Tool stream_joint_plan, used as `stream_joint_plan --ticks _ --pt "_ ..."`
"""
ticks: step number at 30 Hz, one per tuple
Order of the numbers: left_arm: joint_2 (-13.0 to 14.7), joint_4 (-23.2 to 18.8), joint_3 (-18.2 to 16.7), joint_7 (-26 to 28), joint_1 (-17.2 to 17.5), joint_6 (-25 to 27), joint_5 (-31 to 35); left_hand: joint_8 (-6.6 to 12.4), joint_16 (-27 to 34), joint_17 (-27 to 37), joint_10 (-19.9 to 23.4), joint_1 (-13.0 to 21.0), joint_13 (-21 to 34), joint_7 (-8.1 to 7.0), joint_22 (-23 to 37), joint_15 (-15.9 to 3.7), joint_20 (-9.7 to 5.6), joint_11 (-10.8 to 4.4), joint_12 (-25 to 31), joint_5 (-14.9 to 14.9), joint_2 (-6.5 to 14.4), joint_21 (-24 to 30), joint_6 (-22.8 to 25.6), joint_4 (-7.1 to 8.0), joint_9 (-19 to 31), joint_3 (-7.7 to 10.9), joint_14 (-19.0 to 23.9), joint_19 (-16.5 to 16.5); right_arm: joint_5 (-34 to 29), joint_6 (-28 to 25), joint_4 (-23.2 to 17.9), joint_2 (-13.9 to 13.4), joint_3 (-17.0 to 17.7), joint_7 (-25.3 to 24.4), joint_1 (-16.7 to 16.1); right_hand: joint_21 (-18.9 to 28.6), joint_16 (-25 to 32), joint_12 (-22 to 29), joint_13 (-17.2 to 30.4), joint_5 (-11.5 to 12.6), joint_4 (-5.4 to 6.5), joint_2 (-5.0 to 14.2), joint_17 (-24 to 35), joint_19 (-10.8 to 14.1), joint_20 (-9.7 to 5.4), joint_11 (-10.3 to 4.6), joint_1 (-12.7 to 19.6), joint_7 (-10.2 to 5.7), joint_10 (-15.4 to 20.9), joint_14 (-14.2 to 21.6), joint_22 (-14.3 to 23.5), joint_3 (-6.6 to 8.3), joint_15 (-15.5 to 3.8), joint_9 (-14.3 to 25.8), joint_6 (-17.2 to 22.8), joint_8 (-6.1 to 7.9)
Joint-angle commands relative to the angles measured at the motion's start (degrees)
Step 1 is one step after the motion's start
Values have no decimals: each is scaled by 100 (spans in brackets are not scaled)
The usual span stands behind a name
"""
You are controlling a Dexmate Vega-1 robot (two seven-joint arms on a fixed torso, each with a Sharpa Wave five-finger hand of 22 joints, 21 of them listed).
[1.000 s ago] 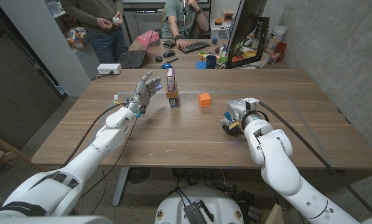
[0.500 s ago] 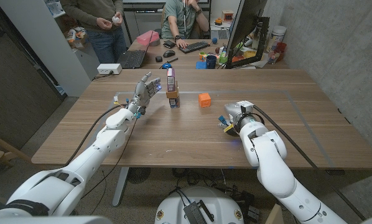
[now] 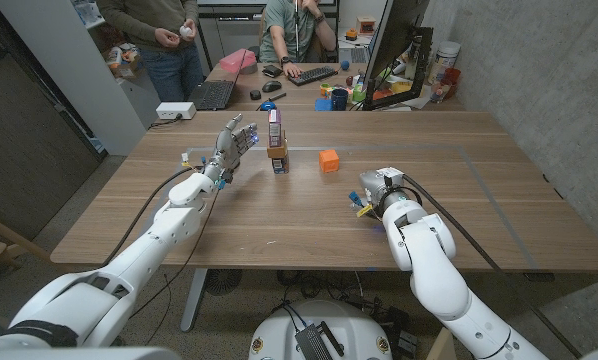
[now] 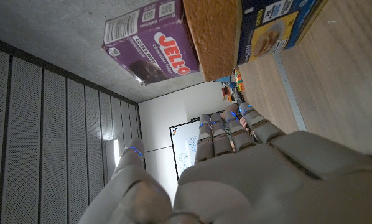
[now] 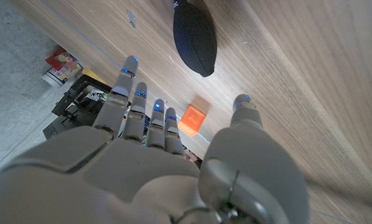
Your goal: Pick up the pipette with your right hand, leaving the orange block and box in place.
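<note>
The left arm reaches from the bottom left corner diagonally across the table, its forearm raised and its left hand (image 3: 232, 143) held up above the surface with the fingers (image 4: 226, 127) spread and extended, holding nothing. The right arm comes in from the bottom right corner, bending at the elbow so the forearm runs toward the table's middle, with the right hand (image 3: 376, 189) low over the wood. In the right wrist view its fingers (image 5: 131, 109) stretch out straight and side by side, the thumb set apart, nothing between them.
</note>
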Motion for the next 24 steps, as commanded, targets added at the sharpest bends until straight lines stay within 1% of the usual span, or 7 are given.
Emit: stream_joint_plan --ticks 1,5,12,20,24 --pt "249 -545 -94 273 281 177 12 28 31 31 3 27 26 -7 17 8 60 5 33 21 36 -6 21 4 27 -27 8 6 84 -23 180 -58 -3 -156 11 -32 -12 -20 9 -16 12 -27 28 -36 3 3 5 -3 -45 -30 15 0 14 31 -38 10" --pt "312 -680 -108 341 337 231 21 26 31 31 9 27 26 -9 17 4 62 1 36 21 38 -7 20 4 28 -31 6 4 133 -42 202 -93 7 -154 23 -36 -8 -19 9 -15 15 -29 28 -36 2 4 8 -6 -51 -34 17 0 12 31 -48 12" --pt "349 -792 -88 400 384 279 52 25 31 31 5 28 26 -12 18 -2 73 -7 34 22 39 -10 17 3 28 -36 5 -4 260 -86 191 -187 14 -269 -30 -42 0 -13 10 -13 18 -27 29 -32 1 14 18 -2 -55 -39 20 4 6 31 -59 18" --pt "417 -986 -71 456 448 296 109 25 30 31 7 28 26 -15 18 -1 91 -15 36 23 41 -11 22 2 28 -43 2 -10 358 -169 301 -248 17 -311 -50 -45 17 -6 11 -9 18 -17 29 -17 -1 10 40 -10 -57 -17 23 15 -4 31 -63 27" --pt "436 -1070 -67 499 484 335 113 28 31 31 4 29 26 -14 19 -4 90 -13 35 23 42 -10 30 2 28 -45 2 -7 498 -186 360 -295 11 -428 -37 -44 26 -3 11 -7 18 -12 30 -6 -2 5 52 -13 -58 -3 25 21 -9 31 -59 33"
